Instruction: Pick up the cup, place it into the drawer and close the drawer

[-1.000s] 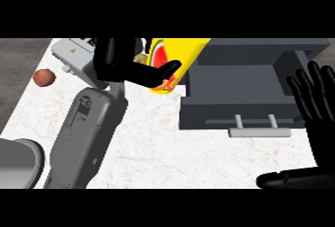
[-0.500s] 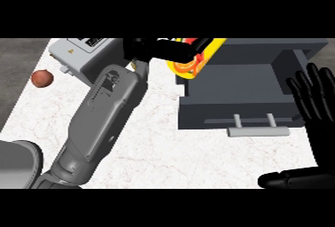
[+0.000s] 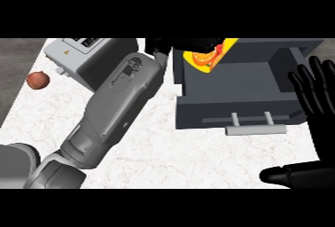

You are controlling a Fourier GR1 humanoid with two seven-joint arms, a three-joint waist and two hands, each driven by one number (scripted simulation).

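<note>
A yellow cup (image 3: 208,56) with an orange and red pattern hangs over the back left corner of the open grey drawer (image 3: 243,84). My left hand (image 3: 186,44) is curled round its top and hides part of it, with the forearm stretching up from the lower left. The drawer stands pulled out toward me, its pale handle (image 3: 255,129) at the front. At the right edge my right hand (image 3: 317,93) rests open, fingers up, beside the drawer's right wall.
A grey box-shaped appliance (image 3: 88,55) sits at the back left of the white marbled counter (image 3: 163,159). A small brown round object (image 3: 38,80) lies to its left near the counter's edge.
My left hand has carried the cup rightward, from left of the drawer to over its back left corner. The right hand has stayed still.
</note>
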